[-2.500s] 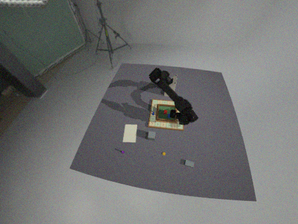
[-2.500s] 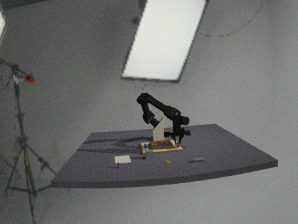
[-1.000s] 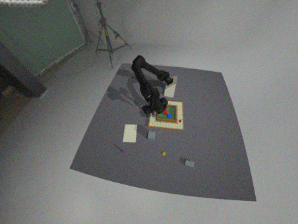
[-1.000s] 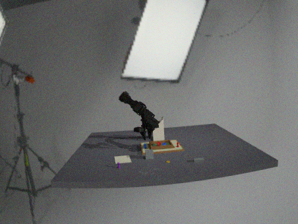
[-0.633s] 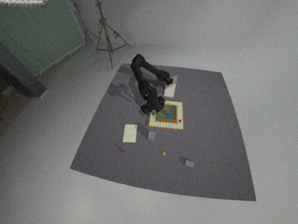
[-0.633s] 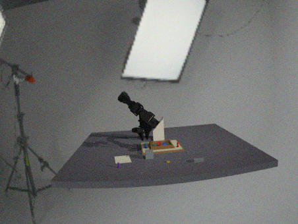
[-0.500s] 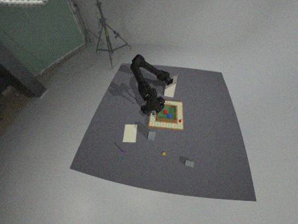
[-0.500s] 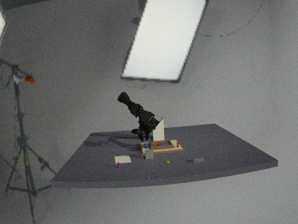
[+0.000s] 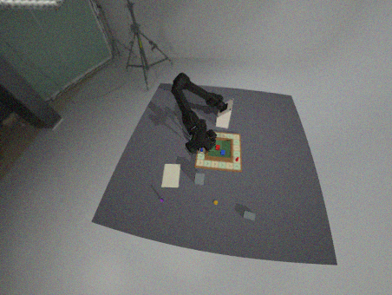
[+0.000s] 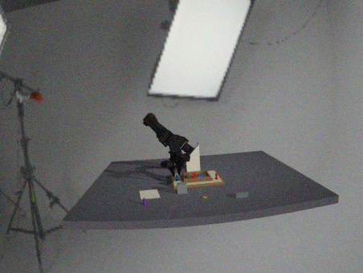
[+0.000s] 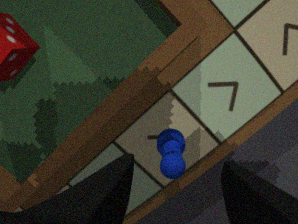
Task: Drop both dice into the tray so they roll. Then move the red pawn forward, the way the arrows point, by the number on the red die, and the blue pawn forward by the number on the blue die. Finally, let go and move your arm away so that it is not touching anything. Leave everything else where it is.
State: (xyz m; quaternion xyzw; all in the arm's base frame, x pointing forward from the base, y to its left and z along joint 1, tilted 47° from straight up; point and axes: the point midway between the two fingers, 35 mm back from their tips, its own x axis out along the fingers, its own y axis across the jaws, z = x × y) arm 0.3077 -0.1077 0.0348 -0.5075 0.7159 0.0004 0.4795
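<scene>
Blue pawn between parted fingertips, dice already in the tray

The blue pawn [image 9: 201, 150] [image 10: 177, 177] [image 11: 171, 155] stands upright on a cream square of the board [image 9: 222, 165] [image 10: 201, 184] [image 11: 230, 90], on the side facing the tabletop's left edge in the top view. That puts it nearer the far edge than the near one. Close up, it shows in the gap between the fingertips, off-centre toward the left-hand one. The arrow on the next square leads away from the pawn along the strip, which I take to run toward the near edge of the tabletop.

The gripper [image 9: 196, 149] [image 10: 177, 173] [image 11: 178, 167] is about half open and holds nothing; a strip of board shows on either side of the pawn. From this poor angle the height of the tips is hard to judge, though they look close to the pawn. Centring the fingers before closing would probably keep it from being tipped.

Inside the tray [image 9: 218, 160] [image 10: 197, 181] [image 11: 75, 145] lie the red die [image 9: 218, 147] [image 10: 193, 175] [image 11: 15, 47] and the blue die [image 9: 223, 152] [image 10: 200, 175]; I cannot read their top faces. The red pawn [image 9: 237, 159] [image 10: 216, 176] stands toward the right edge.
</scene>
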